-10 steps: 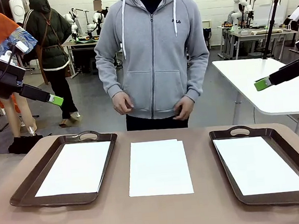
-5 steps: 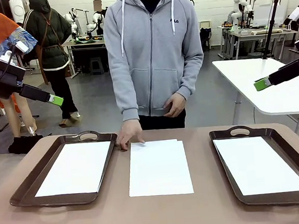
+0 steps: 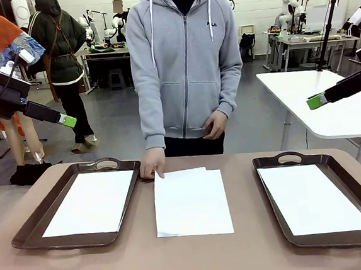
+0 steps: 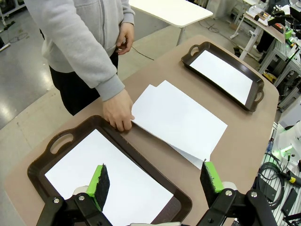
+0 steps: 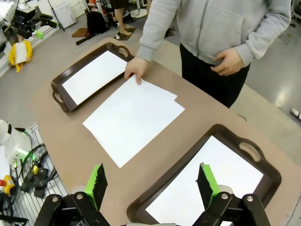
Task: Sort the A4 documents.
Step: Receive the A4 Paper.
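Left wrist view: the left tray (image 4: 141, 162) is partly hidden by the left fingers (image 4: 99, 182) and cut off by the bottom edge. Right wrist view: the right tray (image 5: 174, 168) is cut off likewise behind the right fingers (image 5: 98, 181). Beyond the fingers, the sheets (image 5: 134, 115) lie stacked; the uppermost covers the rest, so their number cannot be determined.

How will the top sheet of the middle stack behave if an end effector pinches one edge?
Probably floppy: the top sheet looks thin and would droop. It likely slides easily, since it sits skewed over the sheet beneath under the person's hand.
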Robot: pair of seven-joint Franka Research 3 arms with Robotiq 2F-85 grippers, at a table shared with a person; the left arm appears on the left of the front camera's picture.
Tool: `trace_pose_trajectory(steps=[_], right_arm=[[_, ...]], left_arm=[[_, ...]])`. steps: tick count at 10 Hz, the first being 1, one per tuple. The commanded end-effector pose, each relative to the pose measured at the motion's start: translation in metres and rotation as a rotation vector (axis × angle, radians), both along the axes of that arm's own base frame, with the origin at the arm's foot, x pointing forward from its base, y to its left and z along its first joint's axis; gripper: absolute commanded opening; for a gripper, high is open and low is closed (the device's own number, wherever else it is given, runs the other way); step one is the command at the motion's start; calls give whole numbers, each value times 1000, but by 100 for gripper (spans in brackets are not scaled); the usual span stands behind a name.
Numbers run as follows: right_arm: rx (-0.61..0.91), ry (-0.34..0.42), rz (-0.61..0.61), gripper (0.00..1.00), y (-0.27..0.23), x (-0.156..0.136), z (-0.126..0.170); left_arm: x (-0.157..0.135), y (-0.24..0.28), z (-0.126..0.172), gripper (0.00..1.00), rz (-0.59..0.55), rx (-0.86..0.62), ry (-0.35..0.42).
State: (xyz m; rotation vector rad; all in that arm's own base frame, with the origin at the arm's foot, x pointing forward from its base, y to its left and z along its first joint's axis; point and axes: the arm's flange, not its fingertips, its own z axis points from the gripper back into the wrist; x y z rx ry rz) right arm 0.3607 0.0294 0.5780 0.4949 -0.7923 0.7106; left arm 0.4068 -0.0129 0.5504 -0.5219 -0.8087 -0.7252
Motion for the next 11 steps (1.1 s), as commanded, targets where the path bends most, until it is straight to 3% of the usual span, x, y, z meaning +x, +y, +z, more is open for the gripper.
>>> trace_pose_trajectory(steps=[1,11], right_arm=[[4,1,7,100,1,1,-1],[4,1,7,100,1,1,-1]], left_arm=[[0,1,0,100,-2,-11,-1],[0,1,0,100,-2,-11,-1]])
